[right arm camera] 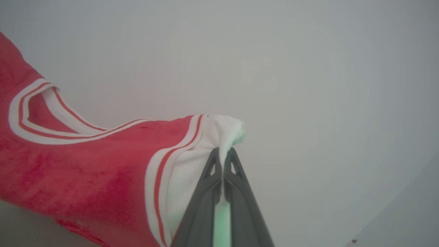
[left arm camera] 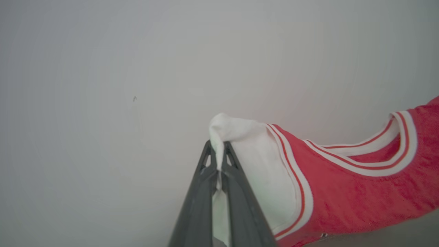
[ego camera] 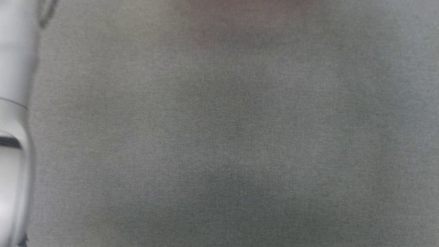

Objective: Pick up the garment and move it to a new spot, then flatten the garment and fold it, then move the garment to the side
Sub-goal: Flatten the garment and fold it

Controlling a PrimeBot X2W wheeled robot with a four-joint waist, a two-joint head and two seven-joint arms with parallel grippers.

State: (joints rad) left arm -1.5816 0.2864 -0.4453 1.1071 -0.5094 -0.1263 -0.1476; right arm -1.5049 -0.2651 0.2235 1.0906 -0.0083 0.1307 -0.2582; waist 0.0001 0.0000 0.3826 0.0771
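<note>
Presently both claws are pinched tight on cloth. Left gripper (left arm camera: 218,145): its 2 dark fingers are closed together on a bunched fold of the white sleeve (left arm camera: 260,164), with a tuft of cloth standing above the tips. Right gripper (right arm camera: 223,151): likewise closed, on the opposite sleeve (right arm camera: 192,164), with the same tuft above the tips. The jersey (left arm camera: 346,195) is held up in the air, spread between the 2 grips, its red body running from each claw toward the other. The striped neck trim (left arm camera: 384,164) sags in a shallow curve at mid-span. Neither the lettering nor the hem can be seen from these angles.

Risks, as judged:
1. Each hold is a small pinch near a sleeve end. A quick swing or a sharp pull apart could slide the cloth out of 1 claw, leaving the jersey hanging lopsided from the other.
2. The slack at the neckline suggests the span is not taut. Laid down like this, the chest would likely crease or tuck under itself and spoil the flattening step.
3. If lowered too fast, the lower part would land first and bunch.

Surroundings: behind the jersey in both wrist views is a plain pale background (left arm camera: 103,85); whether it is wall or ceiling I cannot tell. The head view looks down on a grey woven surface (ego camera: 240,137), blurred, with a pale forearm (ego camera: 13,103) at its left edge. No obstacle shows on the part of that surface in view.
</note>
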